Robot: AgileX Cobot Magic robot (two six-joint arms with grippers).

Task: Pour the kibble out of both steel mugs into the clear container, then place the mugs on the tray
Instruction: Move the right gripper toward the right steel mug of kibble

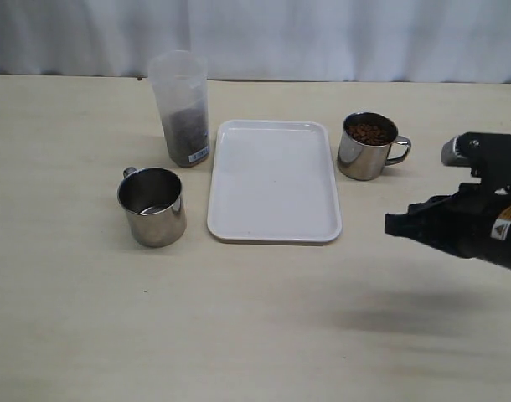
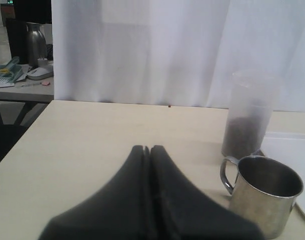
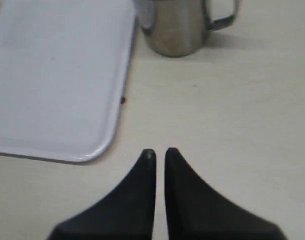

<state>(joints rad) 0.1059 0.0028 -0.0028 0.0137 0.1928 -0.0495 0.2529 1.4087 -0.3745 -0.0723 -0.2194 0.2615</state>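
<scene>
My right tool (image 3: 156,152) has its fingers pressed together with only a thin slit between them, and it grips nothing. It hangs over bare table (image 1: 239,335). The mug with kibble (image 1: 369,146) stands ahead of its tips, well apart from them. The tray (image 1: 274,180) lies closer, with its rounded corner just off to one side of the tips.

My left tool (image 2: 147,148) is closed too, pads touching and nothing between them. The other mug (image 2: 265,195) sits near it, ahead and off to one side, with its handle turned toward the tool's side. Its inside shows shiny steel. The clear container (image 2: 247,120) stands just beyond that mug, farther from the tool, with a dark fill of kibble (image 2: 242,137) in its lower part.

The right wrist view cuts the kibble mug off at the rim, so I see its contents only from the exterior view. The left tool is outside the exterior view entirely, and the right arm is blurred there. The container's wall is hazy and I cannot read its label. There is a tiny dark speck on the table beside the tray's rim, but I cannot tell what it is.
</scene>
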